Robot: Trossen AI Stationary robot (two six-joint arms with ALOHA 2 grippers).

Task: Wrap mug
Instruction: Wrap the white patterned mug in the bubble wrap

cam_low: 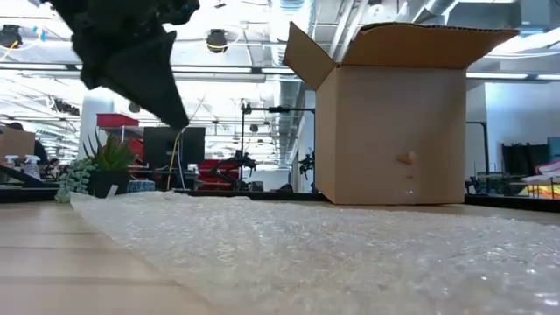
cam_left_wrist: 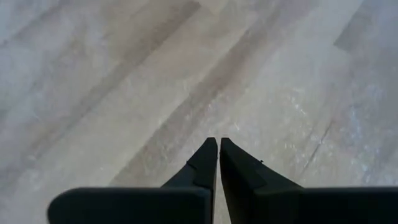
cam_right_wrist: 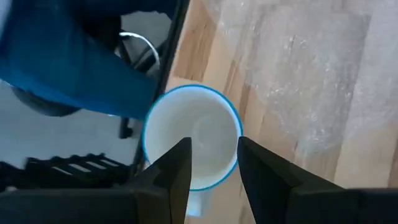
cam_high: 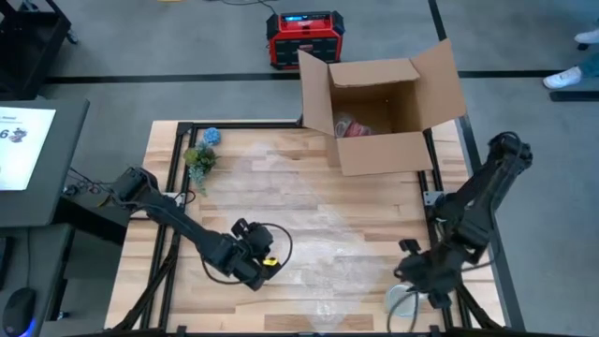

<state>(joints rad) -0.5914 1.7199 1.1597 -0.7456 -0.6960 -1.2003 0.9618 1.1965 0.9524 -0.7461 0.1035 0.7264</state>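
A white mug (cam_right_wrist: pixel 193 138) with a bright blue rim sits by the black right claw (cam_right_wrist: pixel 213 163) on the pale striped-wood surface (cam_high: pixel 281 201), where clear, dimpled bubble wrap (cam_low: pixel 350 254) lies near the plain brown cardboard box (cam_high: pixel 379 108), the green plant (cam_high: pixel 199 161) and the black left claw (cam_left_wrist: pixel 218 152).

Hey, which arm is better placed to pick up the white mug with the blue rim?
Right. The right gripper hangs directly over the white, blue-rimmed ceramic mug at the table's near right corner, jaws open astride its rim. The left gripper is across the table over the clear bubble wrap sheet, jaws shut.
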